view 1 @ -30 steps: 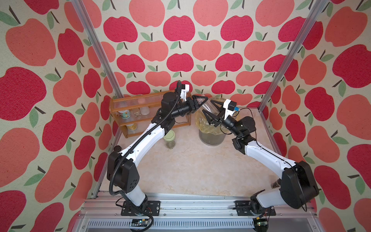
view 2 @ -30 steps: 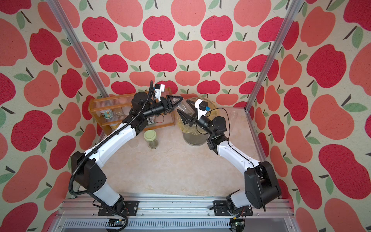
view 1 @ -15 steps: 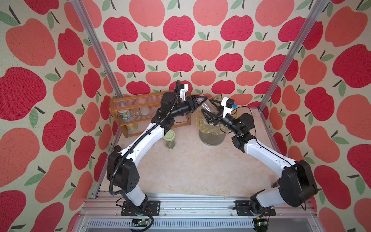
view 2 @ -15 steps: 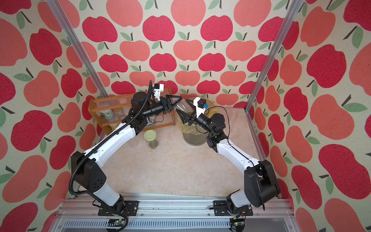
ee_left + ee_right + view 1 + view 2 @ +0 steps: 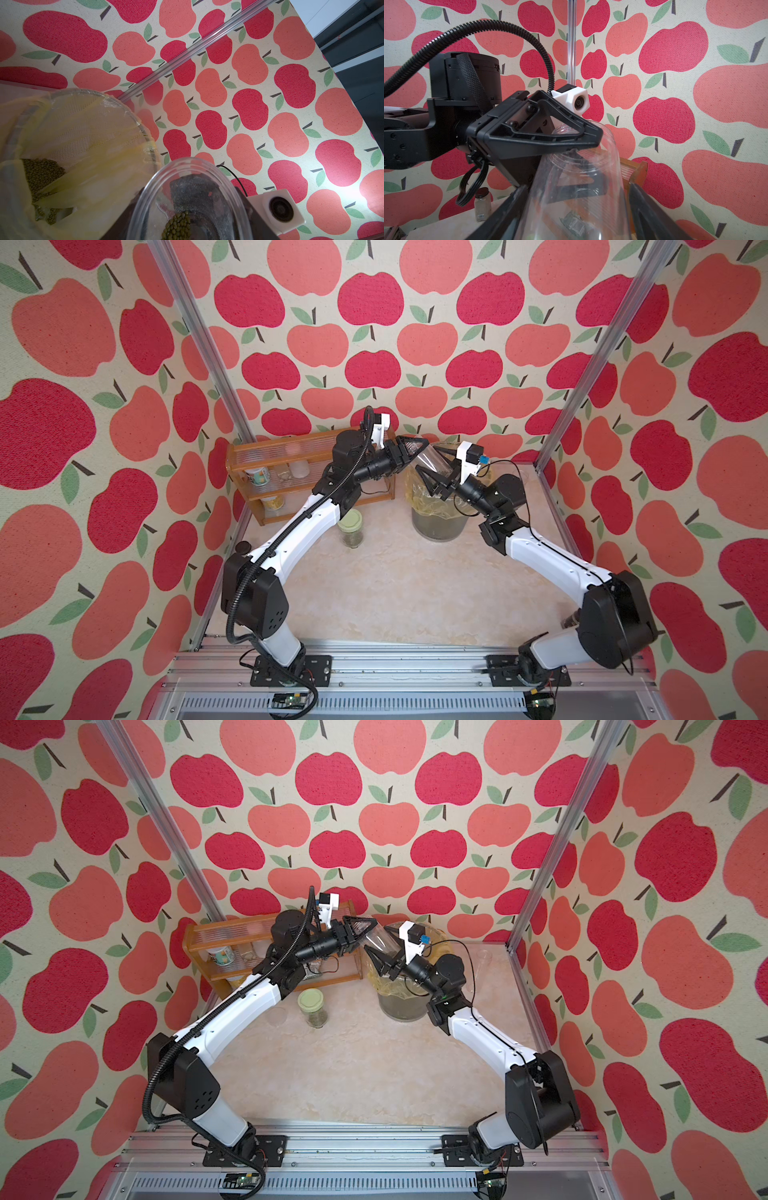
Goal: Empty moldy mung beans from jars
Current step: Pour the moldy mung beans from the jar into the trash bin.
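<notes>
A clear jar [image 5: 433, 461] hangs tilted over the bin, its wall nearly bare inside. My left gripper [image 5: 417, 449] is shut on its rim, one finger [image 5: 550, 135] on top of the wall and the other showing through the plastic. My right gripper [image 5: 434, 472] is closing round the jar's body [image 5: 581, 197], a finger on each side. A small clump of mung beans [image 5: 177, 224] still lies inside it. More mung beans [image 5: 41, 178] lie in the bin's liner. A squat jar with a pale green lid [image 5: 350, 526] stands on the table with beans inside.
The bin [image 5: 438, 526] with a yellow liner stands at the back, under both grippers. A wooden rack [image 5: 266, 472] with tubs sits at the back left. A small jar with a dark brown cap [image 5: 482, 204] stands behind the left arm. A clear slim vessel [image 5: 482, 957] stands at the back right.
My right gripper has moved only slightly at the clear jar and its fingers are still open on either side of it. The left arm and the jar have stayed in place.
</notes>
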{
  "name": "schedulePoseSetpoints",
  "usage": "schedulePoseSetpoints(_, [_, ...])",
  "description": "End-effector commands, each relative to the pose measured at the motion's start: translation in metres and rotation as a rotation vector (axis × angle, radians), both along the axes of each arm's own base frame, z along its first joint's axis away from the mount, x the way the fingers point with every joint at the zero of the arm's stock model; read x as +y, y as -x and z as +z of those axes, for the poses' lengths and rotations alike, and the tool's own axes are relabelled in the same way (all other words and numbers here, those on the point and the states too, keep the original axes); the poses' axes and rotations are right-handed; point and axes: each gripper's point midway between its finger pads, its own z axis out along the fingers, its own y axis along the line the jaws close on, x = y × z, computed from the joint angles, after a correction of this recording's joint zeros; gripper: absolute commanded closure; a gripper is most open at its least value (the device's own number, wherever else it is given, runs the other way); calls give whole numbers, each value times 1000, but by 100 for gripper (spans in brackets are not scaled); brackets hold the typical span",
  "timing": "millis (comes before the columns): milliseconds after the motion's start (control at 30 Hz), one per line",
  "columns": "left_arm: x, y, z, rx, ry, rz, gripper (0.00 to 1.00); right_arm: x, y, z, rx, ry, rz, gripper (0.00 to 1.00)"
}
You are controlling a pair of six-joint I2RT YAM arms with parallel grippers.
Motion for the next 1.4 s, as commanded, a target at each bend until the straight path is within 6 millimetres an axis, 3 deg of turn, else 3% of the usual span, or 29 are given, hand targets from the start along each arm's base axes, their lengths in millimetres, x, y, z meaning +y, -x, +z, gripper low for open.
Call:
schedulePoseSetpoints(0, [-5, 13, 19, -53, 22, -57, 61, 2, -12, -5, 27, 23, -28, 28])
schedulePoseSetpoints(133, [-7, 14, 19, -53, 18, -69, 61, 1, -15, -7, 43, 35, -46, 29])
schedulePoseSetpoints(300, [-11, 11, 14, -38, 23, -79, 61, -2, -19, -7, 59, 38, -71, 41])
schedulePoseSetpoints(500, [-16, 3, 9, -41, -17, -76, 39, -17, -15, 4, 56, -7, -124, 45])
schedulePoseSetpoints(833, [-54, -8, 5, -51, -24, -145, 30, -55, -2, 13, 58, 3, -282, 49])
schedulePoseSetpoints(933, [-55, -15, 0, -36, -24, -122, 22, -65, 2, 14, 64, 13, -306, 49])
schedulePoseSetpoints(1267, [-56, -29, -6, -36, -48, -70, 14, -79, 3, 13, 113, 2, -331, 50])
schedulePoseSetpoints(1367, [-56, -31, -9, -37, -73, -70, 0, -83, 2, 13, 114, -3, -353, 50])
